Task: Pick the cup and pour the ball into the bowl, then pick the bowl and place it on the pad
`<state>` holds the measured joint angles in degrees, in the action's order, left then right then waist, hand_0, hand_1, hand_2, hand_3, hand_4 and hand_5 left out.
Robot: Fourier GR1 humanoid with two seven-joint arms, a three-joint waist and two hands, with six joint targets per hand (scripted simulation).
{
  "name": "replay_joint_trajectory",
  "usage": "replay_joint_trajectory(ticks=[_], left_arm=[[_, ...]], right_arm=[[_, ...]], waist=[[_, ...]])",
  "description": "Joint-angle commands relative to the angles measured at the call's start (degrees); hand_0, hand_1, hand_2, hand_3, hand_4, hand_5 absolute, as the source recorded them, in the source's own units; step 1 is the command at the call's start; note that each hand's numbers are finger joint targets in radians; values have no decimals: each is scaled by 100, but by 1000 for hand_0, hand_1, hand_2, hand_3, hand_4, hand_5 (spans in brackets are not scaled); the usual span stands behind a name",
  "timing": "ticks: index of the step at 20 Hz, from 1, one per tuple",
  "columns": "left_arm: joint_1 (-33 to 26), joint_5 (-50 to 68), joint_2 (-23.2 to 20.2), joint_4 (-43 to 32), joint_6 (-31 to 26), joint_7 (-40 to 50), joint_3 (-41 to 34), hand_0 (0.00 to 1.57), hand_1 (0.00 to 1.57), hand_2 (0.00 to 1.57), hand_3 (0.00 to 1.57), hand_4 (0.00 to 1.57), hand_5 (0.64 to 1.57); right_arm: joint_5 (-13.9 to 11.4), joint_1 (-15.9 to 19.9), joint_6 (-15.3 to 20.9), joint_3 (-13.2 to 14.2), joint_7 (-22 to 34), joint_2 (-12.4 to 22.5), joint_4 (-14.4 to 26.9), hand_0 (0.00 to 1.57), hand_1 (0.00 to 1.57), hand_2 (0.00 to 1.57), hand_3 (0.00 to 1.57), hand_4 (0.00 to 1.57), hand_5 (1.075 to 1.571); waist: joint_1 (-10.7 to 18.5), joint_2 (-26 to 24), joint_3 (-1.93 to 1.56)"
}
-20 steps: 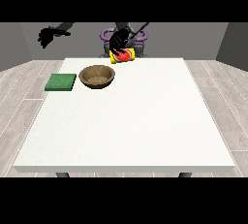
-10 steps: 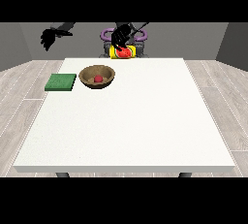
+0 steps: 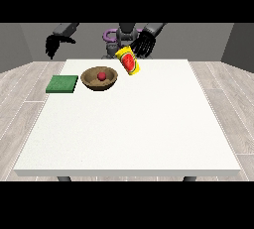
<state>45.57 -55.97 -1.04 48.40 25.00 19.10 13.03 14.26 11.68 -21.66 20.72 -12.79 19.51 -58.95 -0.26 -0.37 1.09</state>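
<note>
Looks like a plain test room, not a home or a shop: only one large white desk (image 3: 134,124) on dark legs, pale grey wooden plank floor (image 3: 22,82), bare grey walls (image 3: 238,39), no other furniture.

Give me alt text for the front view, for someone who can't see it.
A red ball sits inside a brown bowl on a white table, with a green pad to the bowl's left. A tilted yellow cup is just right of the bowl, below the hand at the view's right; the hand at the view's left hangs beyond the table's far edge.
</note>
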Motion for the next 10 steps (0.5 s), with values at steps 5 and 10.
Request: replay_joint_trajectory(ticks=[5, 10], left_arm=[[-1192, 3694, 102, 1494, 88, -1756, -645, 0, 0, 0, 0, 0, 1560], [-1839, 4706, 103, 1885, -935, -3027, -646, 0, 0, 0, 0, 0, 1565]], right_arm=[[-235, 537, 705, -237, -1, -513, -261, 0, 0, 0, 0, 297, 1571], [-410, 552, 1434, -273, -38, -999, -194, 0, 0, 0, 0, 295, 1570]], waist=[[180, 718, -30], [711, 896, -94]])
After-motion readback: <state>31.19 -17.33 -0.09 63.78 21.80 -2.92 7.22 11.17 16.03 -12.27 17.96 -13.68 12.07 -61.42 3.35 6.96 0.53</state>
